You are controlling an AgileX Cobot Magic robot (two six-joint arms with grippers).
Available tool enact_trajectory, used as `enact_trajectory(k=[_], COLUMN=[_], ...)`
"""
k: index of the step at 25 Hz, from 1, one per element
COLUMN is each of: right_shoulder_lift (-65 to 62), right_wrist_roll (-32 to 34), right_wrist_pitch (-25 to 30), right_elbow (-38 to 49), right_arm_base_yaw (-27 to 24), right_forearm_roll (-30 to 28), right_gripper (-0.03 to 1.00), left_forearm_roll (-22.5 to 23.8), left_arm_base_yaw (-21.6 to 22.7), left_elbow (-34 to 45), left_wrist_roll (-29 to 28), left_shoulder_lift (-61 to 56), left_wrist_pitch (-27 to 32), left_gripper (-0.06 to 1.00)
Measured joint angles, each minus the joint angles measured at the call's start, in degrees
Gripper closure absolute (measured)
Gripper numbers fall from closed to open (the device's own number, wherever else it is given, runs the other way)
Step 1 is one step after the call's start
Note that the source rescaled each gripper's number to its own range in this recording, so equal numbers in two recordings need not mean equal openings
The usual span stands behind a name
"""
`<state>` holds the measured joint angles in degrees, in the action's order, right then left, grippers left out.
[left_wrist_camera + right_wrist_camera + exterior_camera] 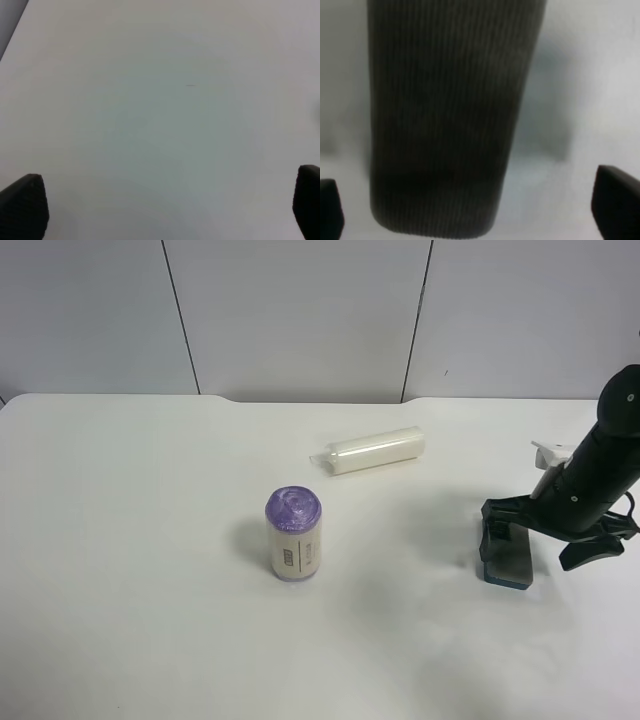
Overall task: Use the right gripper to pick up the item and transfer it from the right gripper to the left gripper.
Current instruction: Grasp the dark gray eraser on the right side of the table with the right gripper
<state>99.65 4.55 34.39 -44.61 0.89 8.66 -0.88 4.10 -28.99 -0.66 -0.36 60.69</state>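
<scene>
Dark grey felt tops the flat, rounded-rectangular block (507, 558) with a blue-teal base, which lies flat on the white table (150, 620) near the exterior high view's right edge. The black right gripper (537, 538), on a black arm with a white bracket (550, 453), hangs low over the block. The right wrist view is filled by the same ribbed felt top (450, 115), which identifies this arm as the right one. Its jaws are spread wide, one on either side of the block. In the right wrist view the right gripper (474, 205) shows only two black fingertips (616, 200) at opposite edges of the picture. Bare table lies between each tip and the block, and the block sits nearer one tip than the other. Whether a finger touches the block's side cannot be told from the exterior high view.

The black left gripper (165, 202) appears in the left wrist view as two textured black fingertips (22, 206) at opposite edges. Its jaws are likewise wide apart, over plain white table (165, 100).

Well apart from the block, toward the table's middle, a short cylinder (294, 535) with a purple top and a pale labelled body stands upright. Behind it, nearer the grey panelled wall (300, 310), a white tube (372, 451) lies on its side, apart from both.
</scene>
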Motion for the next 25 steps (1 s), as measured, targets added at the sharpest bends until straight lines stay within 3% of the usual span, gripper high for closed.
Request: enact_trajectory(k=[20,23,25], right_shoulder_lift=[3.3,3.3,3.3], right_wrist_roll=[0.1,0.1,0.1], right_wrist_pitch=[-1.7,-1.8,-1.8], right_elbow=[-0.1,-0.1,-0.1], right_arm_base_yaw=[0.0,0.0,0.0], right_forearm_roll=[0.2,0.2,0.2], right_gripper=[-0.02,0.08,0.23], left_forearm_roll=[0.0,0.0,0.0], left_arm_base_yaw=[0.0,0.0,0.0], left_elbow=[0.0,0.0,0.0], left_wrist_roll=[0.0,0.0,0.0], left_shoulder_lift=[0.0,0.0,0.0], left_wrist_pitch=[0.0,0.0,0.0], left_gripper=[-0.06,-0.06,-0.06])
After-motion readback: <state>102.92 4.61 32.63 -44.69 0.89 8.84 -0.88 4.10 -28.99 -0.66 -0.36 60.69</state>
